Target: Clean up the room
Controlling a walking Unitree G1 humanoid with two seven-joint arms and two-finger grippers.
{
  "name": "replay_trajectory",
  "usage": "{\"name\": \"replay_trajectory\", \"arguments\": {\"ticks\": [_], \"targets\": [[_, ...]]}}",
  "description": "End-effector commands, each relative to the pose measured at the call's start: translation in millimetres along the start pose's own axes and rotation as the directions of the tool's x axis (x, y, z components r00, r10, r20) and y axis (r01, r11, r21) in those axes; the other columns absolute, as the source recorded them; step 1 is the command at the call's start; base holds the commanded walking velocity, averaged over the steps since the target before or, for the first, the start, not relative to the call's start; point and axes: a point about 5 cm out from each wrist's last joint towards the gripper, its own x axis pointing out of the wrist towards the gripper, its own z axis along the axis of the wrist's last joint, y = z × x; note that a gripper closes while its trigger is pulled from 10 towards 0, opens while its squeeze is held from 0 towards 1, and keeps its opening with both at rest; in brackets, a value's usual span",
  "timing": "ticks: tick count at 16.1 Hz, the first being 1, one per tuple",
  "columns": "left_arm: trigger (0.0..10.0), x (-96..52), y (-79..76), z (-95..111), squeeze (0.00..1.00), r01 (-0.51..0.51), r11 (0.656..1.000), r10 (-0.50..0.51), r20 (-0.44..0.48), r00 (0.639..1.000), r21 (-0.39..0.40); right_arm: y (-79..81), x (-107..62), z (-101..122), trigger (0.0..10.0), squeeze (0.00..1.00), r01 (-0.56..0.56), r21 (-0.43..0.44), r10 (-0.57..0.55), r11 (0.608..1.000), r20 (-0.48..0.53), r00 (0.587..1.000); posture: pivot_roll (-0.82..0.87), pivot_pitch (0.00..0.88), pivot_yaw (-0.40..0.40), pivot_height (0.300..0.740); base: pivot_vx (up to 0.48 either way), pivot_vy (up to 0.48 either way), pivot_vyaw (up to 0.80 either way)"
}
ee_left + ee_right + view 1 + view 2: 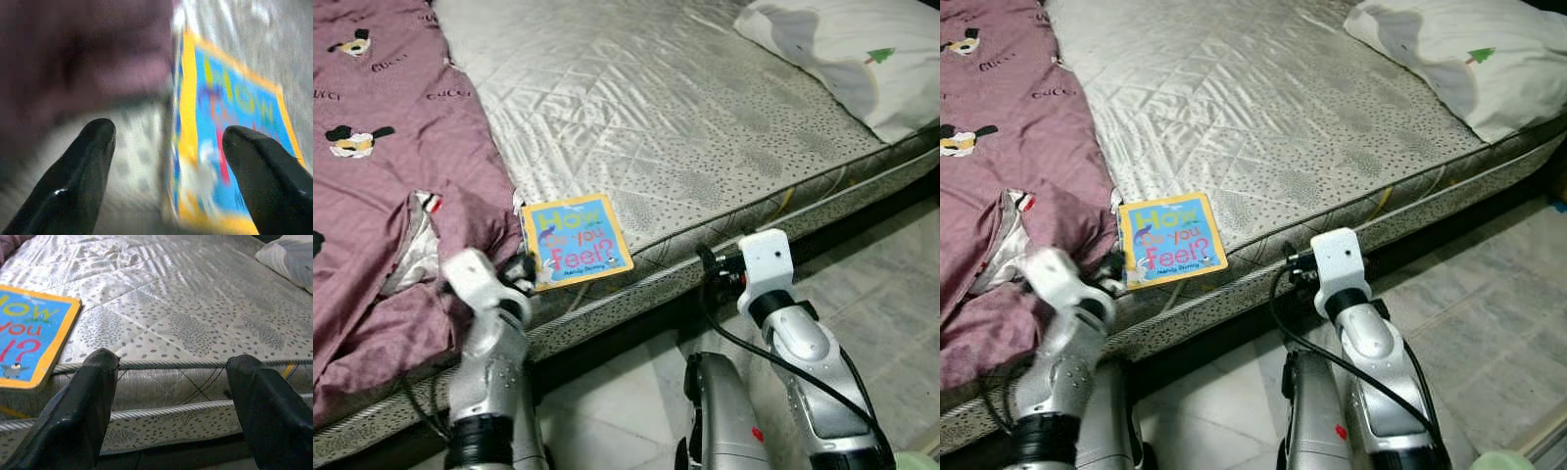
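Left wrist view has the left gripper (166, 147) with jaws spread wide, straddling the spine of the blue, yellow-bordered board book (576, 240) on the grey quilted mattress (685, 117). Right gripper (171, 377) hovers released at the mattress's near edge, right of the book.

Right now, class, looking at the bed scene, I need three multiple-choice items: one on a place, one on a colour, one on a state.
1. Where does the book lie?
A. on the mattress near its front edge
B. on the floor
C. on the pillow

2. What colour is the blanket?
A. green
B. purple
C. white

3. How does the left gripper stand?
A. shut on the book
B. open at the book's edge
C. shut on the blanket

Answers: 1 A, the book rests by the mattress border. 2 B, the fabric is purple with cartoon prints. 3 B, its fingers are spread around the book's spine.
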Motion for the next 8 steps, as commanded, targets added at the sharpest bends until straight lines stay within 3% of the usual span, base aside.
{"name": "replay_trajectory", "arguments": {"ticks": [1, 4, 5, 6, 8], "targets": [[10.0, -2.8, -1.2, -7, 1.0, 0.025, 1.0, -0.025, -0.066, 0.998, -0.01, 2.1, 0.4, -3, 10.0, 0.0, -0.006, 0.009, 0.006, 1.0, -0.007, 1.0, -0.08, 0.098, 0.033, 0.51, 0.0, 0.0, 0.0], [10.0, -7.2, -1.3, -17, 1.0, 0.026, 0.999, -0.03, -0.142, 0.989, -0.031, -0.6, -0.9, -5, 10.0, 0.0, 0.006, 0.008, -0.006, 1.0, -0.009, 1.0, -0.08, 0.099, 0.037, 0.51, 0.0, 0.0, 0.0], [10.0, -6.2, 0.3, -17, 0.12, 0.033, 0.999, -0.036, -0.146, 0.989, -0.02, -0.7, -1.2, -5, 10.0, 0.0, 0.01, 0.008, -0.01, 1.0, -0.009, 1.0, -0.09, 0.101, 0.04, 0.51, 0.0, 0.0, 0.0], [10.0, -5.5, 0.8, -17, 0.0, 0.03, 0.999, -0.033, -0.151, 0.988, -0.025, -0.6, -0.9, -5, 10.0, 0.0, 0.011, 0.008, -0.011, 1.0, -0.009, 1.0, -0.09, 0.101, 0.04, 0.51, 0.0, 0.0, 0.0], [10.0, 0.5, -1.1, -15, 0.0, 0.039, 0.998, -0.045, -0.167, 0.985, -0.042, -0.1, -0.6, -5, 10.0, 0.0, 0.012, 0.007, -0.012, 1.0, -0.008, 1.0, -0.09, 0.103, 0.037, 0.51, 0.0, 0.0, 0.0]]}}
